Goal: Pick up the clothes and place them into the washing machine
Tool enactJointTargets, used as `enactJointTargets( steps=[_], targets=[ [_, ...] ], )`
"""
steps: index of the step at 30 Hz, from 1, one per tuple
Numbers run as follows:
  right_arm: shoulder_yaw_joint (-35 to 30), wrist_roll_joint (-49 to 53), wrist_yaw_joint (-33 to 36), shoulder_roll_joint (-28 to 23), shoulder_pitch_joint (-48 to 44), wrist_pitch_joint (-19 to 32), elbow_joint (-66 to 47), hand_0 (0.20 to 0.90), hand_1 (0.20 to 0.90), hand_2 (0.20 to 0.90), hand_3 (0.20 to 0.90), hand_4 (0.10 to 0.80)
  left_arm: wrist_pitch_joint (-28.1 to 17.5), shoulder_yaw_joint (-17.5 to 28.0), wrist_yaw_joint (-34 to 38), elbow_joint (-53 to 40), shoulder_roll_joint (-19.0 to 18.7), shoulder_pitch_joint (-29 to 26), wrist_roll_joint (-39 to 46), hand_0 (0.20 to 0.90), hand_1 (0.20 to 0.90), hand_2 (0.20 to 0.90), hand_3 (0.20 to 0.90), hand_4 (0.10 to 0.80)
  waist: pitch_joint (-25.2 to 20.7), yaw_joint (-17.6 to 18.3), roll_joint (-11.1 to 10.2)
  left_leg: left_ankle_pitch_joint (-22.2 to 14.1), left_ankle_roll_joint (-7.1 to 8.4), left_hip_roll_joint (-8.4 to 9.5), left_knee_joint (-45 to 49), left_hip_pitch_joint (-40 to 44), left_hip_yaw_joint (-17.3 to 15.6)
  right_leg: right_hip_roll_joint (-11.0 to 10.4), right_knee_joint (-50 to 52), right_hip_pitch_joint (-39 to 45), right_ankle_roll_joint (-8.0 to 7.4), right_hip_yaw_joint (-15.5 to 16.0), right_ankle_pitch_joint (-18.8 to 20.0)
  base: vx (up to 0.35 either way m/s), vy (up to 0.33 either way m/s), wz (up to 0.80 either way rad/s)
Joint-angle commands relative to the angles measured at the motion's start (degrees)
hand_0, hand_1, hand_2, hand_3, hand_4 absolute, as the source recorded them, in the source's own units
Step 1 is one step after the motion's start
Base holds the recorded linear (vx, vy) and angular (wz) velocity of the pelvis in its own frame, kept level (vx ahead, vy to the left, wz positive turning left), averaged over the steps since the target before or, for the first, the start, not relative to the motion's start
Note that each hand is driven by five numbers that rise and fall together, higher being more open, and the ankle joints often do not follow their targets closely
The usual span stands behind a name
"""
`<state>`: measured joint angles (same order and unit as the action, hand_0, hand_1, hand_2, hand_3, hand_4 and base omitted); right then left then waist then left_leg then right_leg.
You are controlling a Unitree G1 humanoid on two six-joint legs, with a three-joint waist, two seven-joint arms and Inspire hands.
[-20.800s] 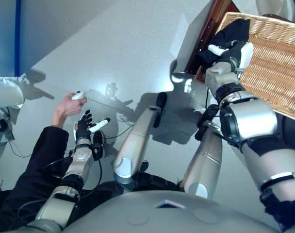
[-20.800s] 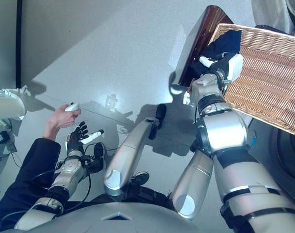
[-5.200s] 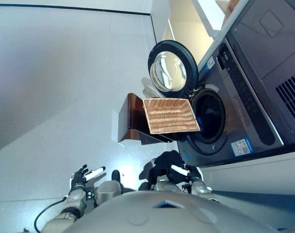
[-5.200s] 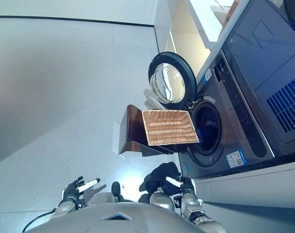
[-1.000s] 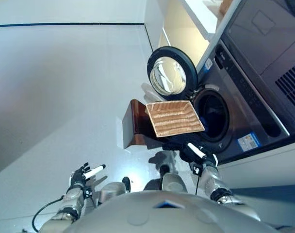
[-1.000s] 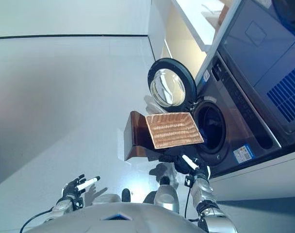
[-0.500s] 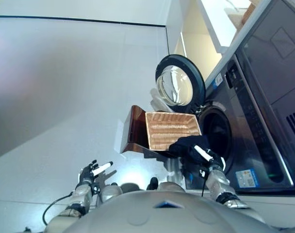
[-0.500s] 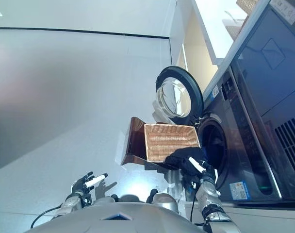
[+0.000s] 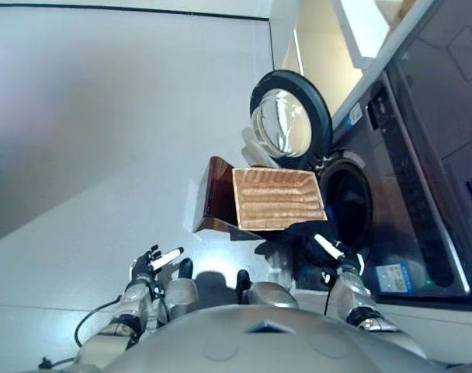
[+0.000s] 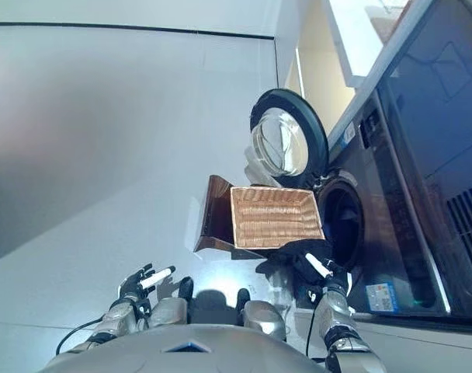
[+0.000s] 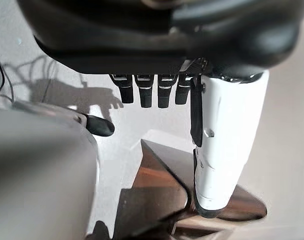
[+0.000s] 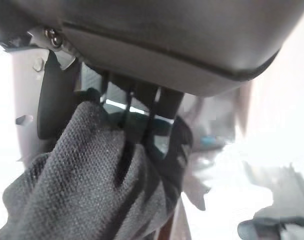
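Observation:
My right hand (image 9: 334,256) is shut on a bunched black garment (image 9: 298,237), held low in front of the washing machine (image 9: 422,179), just below the wicker basket (image 9: 277,198). In the right wrist view the dark cloth (image 12: 87,185) fills the grasp, with the fingers curled into it. The machine's round door (image 9: 286,124) stands open, and its dark drum opening (image 9: 348,198) lies to the right of the basket. My left hand (image 9: 152,264) hangs open at the lower left, away from everything; its fingers (image 11: 147,90) and white-covered thumb (image 11: 219,145) are straight.
The wicker basket rests on a brown wooden stool (image 9: 216,203) directly in front of the machine. White shelving (image 9: 360,23) runs above the machine at the upper right. Pale grey floor (image 9: 104,140) spreads to the left.
The camera has shifted a little. My right hand with the black garment has risen, now below the basket's near edge. The left hand has moved sideways but stays open.

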<state>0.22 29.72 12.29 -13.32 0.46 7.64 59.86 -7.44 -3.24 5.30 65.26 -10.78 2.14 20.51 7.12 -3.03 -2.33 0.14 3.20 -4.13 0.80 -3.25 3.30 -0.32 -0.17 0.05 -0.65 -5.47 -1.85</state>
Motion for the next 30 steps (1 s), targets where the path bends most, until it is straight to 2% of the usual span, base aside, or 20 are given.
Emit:
enactJointTargets(
  steps=[1,2,3,6,7,10,11,12,14,15,18,19,20,21,23,26,27,28,29,30],
  targets=[
    [-0.69,-0.74,-0.02,-2.06,-2.87,4.92,-3.44,0.200,0.200,0.200,0.200,0.300,-2.78,-0.71,0.29,-1.42,-2.10,0.50,-0.35,0.900,0.900,0.900,0.900,0.800,-3.95,0.14,-1.05,10.11,0.61,0.99,-2.43,-7.16,0.14,-0.60,3.69,8.51,-3.10,0.67,-2.99,0.331,0.288,-0.86],
    [-1.33,0.17,-0.23,-1.46,-2.90,4.66,-1.61,0.200,0.200,0.200,0.200,0.300,-2.90,-1.03,0.16,-0.99,-2.19,0.39,-0.49,0.900,0.900,0.900,0.900,0.800,-5.06,0.26,-1.34,8.48,-0.40,1.83,0.05,-7.15,-1.34,-3.34,4.40,9.53,-4.54,0.29,-3.06,0.225,0.199,-0.55],
    [-1.33,0.18,-0.24,-1.45,-2.90,4.66,-1.60,0.200,0.200,0.200,0.200,0.300,-2.90,-1.04,0.16,-0.99,-2.21,0.40,-0.48,0.900,0.900,0.900,0.900,0.800,-5.05,0.20,-1.40,8.37,-0.43,1.88,0.18,-7.16,-1.43,-3.42,4.39,9.55,-4.57,0.23,-3.10,0.322,0.273,-0.50],
    [-0.46,-0.51,-0.53,-0.66,-4.82,3.86,0.61,0.200,0.200,0.200,0.200,0.300,-3.26,-0.16,0.36,-1.76,-3.37,-0.15,0.73,0.900,0.900,0.900,0.900,0.800,-6.05,-0.61,-2.08,5.78,-1.93,2.59,2.35,-6.63,-4.43,-5.96,6.36,8.10,-6.34,-0.64,-0.73,0.225,0.184,-0.40],
    [0.66,-0.61,-0.42,0.05,-6.87,3.65,0.55,0.200,0.200,0.200,0.200,0.300,-3.51,0.36,1.18,-1.27,-4.06,-0.75,1.00,0.900,0.900,0.900,0.900,0.800,-6.35,-1.33,-2.32,4.83,-2.52,2.64,2.39,-5.89,-6.38,-6.94,7.14,6.79,-7.34,-0.46,1.53,0.211,0.213,-0.47],
    [0.60,-0.40,-1.01,0.52,-7.38,3.20,1.19,0.200,0.200,0.200,0.200,0.300,-3.51,0.59,1.16,-0.86,-4.71,-0.74,0.50,0.900,0.900,0.900,0.900,0.800,-6.74,-1.75,-2.96,3.26,-3.44,3.65,1.81,-3.69,-7.92,-8.54,8.08,6.76,-8.66,0.74,5.15,0.167,0.167,-0.57],
    [0.60,-0.40,-1.01,0.53,-7.37,3.20,1.19,0.200,0.200,0.200,0.200,0.300,-3.50,0.59,1.16,-0.87,-4.72,-0.74,0.50,0.900,0.900,0.900,0.900,0.800,-6.72,-1.76,-2.97,3.25,-3.45,3.67,1.80,-3.65,-7.93,-8.57,8.06,6.81,-8.67,0.73,5.15,0.165,0.169,-0.54],
    [0.08,-0.43,-1.22,0.54,-7.07,2.95,2.16,0.200,0.200,0.200,0.200,0.300,-3.38,0.84,0.96,-0.77,-4.85,-0.41,0.28,0.900,0.900,0.900,0.900,0.800,-6.85,-1.76,-3.10,1.96,-4.31,4.45,1.79,-2.29,-8.19,-9.22,11.33,6.17,-8.92,1.82,7.37,0.153,0.165,-0.45],
    [-0.35,-0.30,-1.24,0.55,-6.84,2.78,2.18,0.200,0.200,0.200,0.200,0.300,-3.12,1.24,0.74,-0.90,-4.94,-0.05,0.27,0.900,0.900,0.900,0.900,0.800,-6.39,-1.60,-2.90,0.88,-5.16,4.93,2.00,-1.04,-8.28,-9.20,16.26,4.21,-8.84,2.93,9.61,0.132,0.160,-0.28],
    [-0.35,-0.30,-1.24,0.55,-6.84,2.78,2.17,0.200,0.200,0.200,0.200,0.300,-3.12,1.24,0.74,-0.90,-4.94,-0.04,0.27,0.900,0.900,0.900,0.900,0.800,-6.39,-1.62,-2.91,0.86,-5.17,4.94,2.03,-1.05,-8.30,-9.21,16.36,4.15,-8.85,2.90,9.56,0.070,0.119,-0.12],
    [-0.71,0.17,-1.30,0.63,-6.42,2.90,1.44,0.200,0.200,0.200,0.200,0.300,-2.58,1.73,0.35,0.03,-4.97,0.23,-0.03,0.900,0.900,0.900,0.900,0.800,-4.32,-1.07,-2.25,-0.17,-6.29,5.31,2.08,1.59,-8.16,-9.32,23.59,0.68,-8.10,7.00,11.66,0.096,0.161,0.02],
    [-0.90,0.26,-1.20,0.73,-6.12,2.86,1.16,0.200,0.200,0.200,0.200,0.300,-2.51,1.81,0.28,0.07,-4.87,0.35,0.06,0.900,0.900,0.900,0.900,0.800,-3.99,-1.11,-1.97,-0.40,-6.23,5.11,1.77,2.25,-8.34,-10.22,23.62,-0.07,-7.86,9.12,10.90,0.053,0.067,0.03],
    [-0.90,0.26,-1.20,0.73,-6.10,2.85,1.14,0.200,0.200,0.200,0.200,0.300,-2.51,1.80,0.28,0.07,-4.87,0.36,0.06,0.900,0.900,0.900,0.900,0.800,-3.94,-1.02,-1.98,-0.40,-6.22,5.14,1.75,2.31,-8.24,-10.26,23.67,0.02,-7.84,9.22,10.82,0.138,0.031,0.00],
    [-1.20,0.70,-1.08,0.73,-5.66,2.84,1.01,0.200,0.200,0.200,0.200,0.300,-2.48,1.83,0.20,0.12,-4.84,0.39,0.15,0.900,0.900,0.900,0.900,0.800,-3.83,-0.65,-1.77,-0.73,-5.65,4.79,1.03,3.34,-7.77,-10.78,20.28,-0.60,-7.41,11.21,8.72,0.145,-0.019,0.09],
    [-1.59,1.17,-0.92,0.57,-5.79,2.94,0.89,0.200,0.200,0.200,0.200,0.300,-2.41,1.71,0.12,0.10,-4.75,0.09,0.41,0.900,0.900,0.900,0.900,0.800,-3.41,-0.40,-1.45,-1.41,-4.81,4.18,1.25,3.62,-7.18,-11.69,15.59,-1.65,-7.32,12.77,7.14,0.154,-0.069,0.15],
    [-1.71,1.42,-0.58,0.34,-6.52,2.86,0.39,0.200,0.200,0.200,0.200,0.300,-2.49,1.59,0.38,-0.12,-4.78,-0.34,0.60,0.900,0.900,0.900,0.900,0.800,-2.31,0.36,-2.08,-3.12,-3.44,3.79,2.01,4.53,-5.95,-12.89,6.73,-3.14,-8.27,11.65,8.72,0.129,-0.119,0.07],
    [-1.70,1.41,-0.58,0.34,-6.52,2.85,0.39,0.200,0.200,0.200,0.200,0.300,-2.49,1.59,0.39,-0.13,-4.77,-0.33,0.59,0.900,0.900,0.900,0.900,0.800,-2.23,0.35,-2.02,-3.21,-3.42,3.72,2.04,4.65,-5.94,-12.82,6.60,-2.95,-8.26,11.70,8.75,0.191,-0.157,0.23],
    [-1.85,1.82,-0.56,0.51,-6.71,2.85,-0.04,0.200,0.200,0.200,0.200,0.300,-2.36,1.85,0.44,0.36,-4.82,-0.41,0.32,0.900,0.900,0.900,0.900,0.800,-1.85,0.90,-2.53,-3.70,-2.77,3.23,1.49,5.97,-5.46,-13.44,3.14,-4.86,-9.33,9.50,11.42,0.133,-0.106,0.31],
    [-1.84,1.82,-0.55,0.50,-6.70,2.85,-0.05,0.200,0.200,0.200,0.200,0.300,-2.37,1.85,0.43,0.37,-4.81,-0.42,0.32,0.900,0.900,0.900,0.900,0.800,-1.78,0.87,-2.46,-3.77,-2.74,3.15,1.46,6.10,-5.49,-13.35,3.07,-4.73,-9.31,9.50,11.43,0.258,-0.229,0.40],
    [-1.83,1.69,-0.43,0.50,-6.38,2.80,-0.97,0.200,0.200,0.200,0.200,0.300,-2.41,2.27,0.76,0.17,-4.96,-0.29,0.37,0.900,0.900,0.900,0.900,0.800,-1.18,1.15,-2.97,-4.18,-1.96,2.44,0.97,7.53,-5.04,-13.86,1.56,-6.29,-10.20,8.45,13.68,0.190,-0.196,0.28]
  ],
)
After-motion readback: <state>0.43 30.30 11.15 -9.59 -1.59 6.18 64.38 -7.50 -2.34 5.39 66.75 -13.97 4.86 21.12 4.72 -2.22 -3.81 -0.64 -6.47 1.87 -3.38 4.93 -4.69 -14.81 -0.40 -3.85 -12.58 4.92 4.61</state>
